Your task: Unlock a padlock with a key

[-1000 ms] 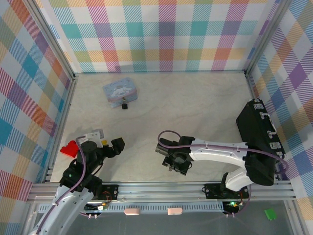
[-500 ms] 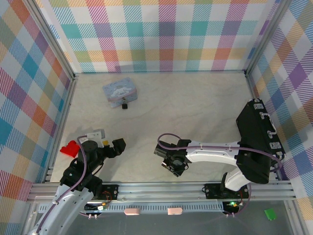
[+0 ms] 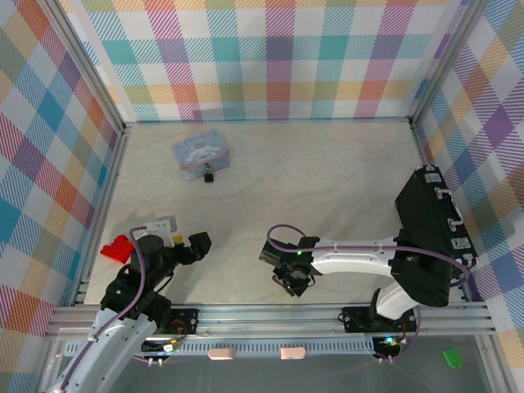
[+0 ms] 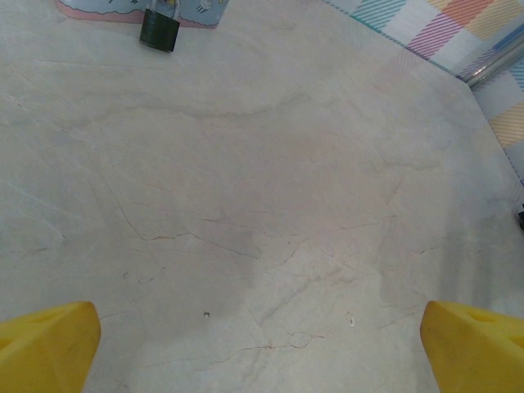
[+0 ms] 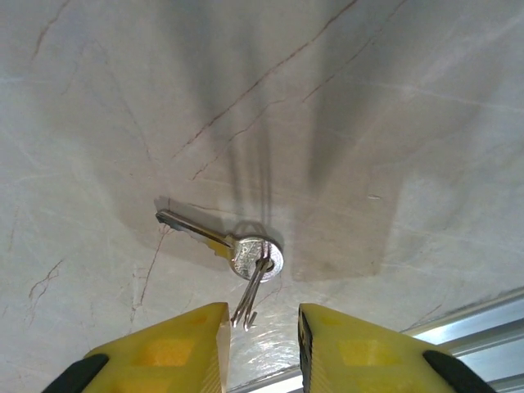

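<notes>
A small silvery metal key (image 5: pixel 214 239) with a round head is seen lying flat on the pale, marble-patterned table (image 3: pixel 327 180), near the front edge and well apart from the lock. Its blade is pointed away to the left in the right wrist view, and a thin wire ring (image 5: pixel 250 296) is threaded through the head. The right gripper (image 5: pixel 260 344) is lowered just over it, with its yellow fingers (image 5: pixel 168 348) drawn to a narrow gap. The loose ends of the ring are found in the mouth of that gap, close to the left-hand finger, but no clamping on ring or key can be made out, and the key is seen resting on the table. In the top view this gripper (image 3: pixel 291 278) is placed low at the middle of the near side. The tiny black padlock (image 3: pixel 210 175) with a thin silvery shackle is located at the far left of the table, hung against the near side of a pale-blue cartoon-printed tin box (image 3: pixel 201 153); from the left wrist view the padlock (image 4: pixel 160 29) is seen at the tin's (image 4: pixel 90 8) pink lower edge. The left gripper (image 3: pixel 180 236) is held at the near left with its jaws spread wide and nothing between them, the yellow fingertips (image 4: pixel 45 344) sitting at opposite corners of its view. A small red object (image 3: pixel 117 248) is noted by the left wall.
</notes>
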Tool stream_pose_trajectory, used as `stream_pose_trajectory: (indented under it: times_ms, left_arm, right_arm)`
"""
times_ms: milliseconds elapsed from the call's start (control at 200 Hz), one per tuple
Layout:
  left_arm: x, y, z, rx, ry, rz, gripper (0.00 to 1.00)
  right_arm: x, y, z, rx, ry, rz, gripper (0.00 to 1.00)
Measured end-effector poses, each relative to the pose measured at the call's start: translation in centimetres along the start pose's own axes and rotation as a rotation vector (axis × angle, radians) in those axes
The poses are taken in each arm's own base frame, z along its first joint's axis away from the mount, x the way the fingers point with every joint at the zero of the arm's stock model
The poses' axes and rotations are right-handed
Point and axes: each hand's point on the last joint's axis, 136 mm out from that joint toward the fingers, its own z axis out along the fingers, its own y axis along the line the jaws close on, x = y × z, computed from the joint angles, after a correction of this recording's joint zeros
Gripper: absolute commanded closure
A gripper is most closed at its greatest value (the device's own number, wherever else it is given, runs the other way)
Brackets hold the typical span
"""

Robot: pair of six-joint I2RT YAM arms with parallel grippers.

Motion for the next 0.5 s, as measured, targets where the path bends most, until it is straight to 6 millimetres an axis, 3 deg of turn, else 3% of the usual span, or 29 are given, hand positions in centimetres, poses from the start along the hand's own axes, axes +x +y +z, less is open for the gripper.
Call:
stream_pose_trajectory:
  times_ms: [500]
  left_arm:
    - [0.1,-0.1,0.0,0.008,0.004,0.003,0.0]
  right_arm:
    - [-0.4,-0.4,1.1,0.011,0.008,0.042,0.85]
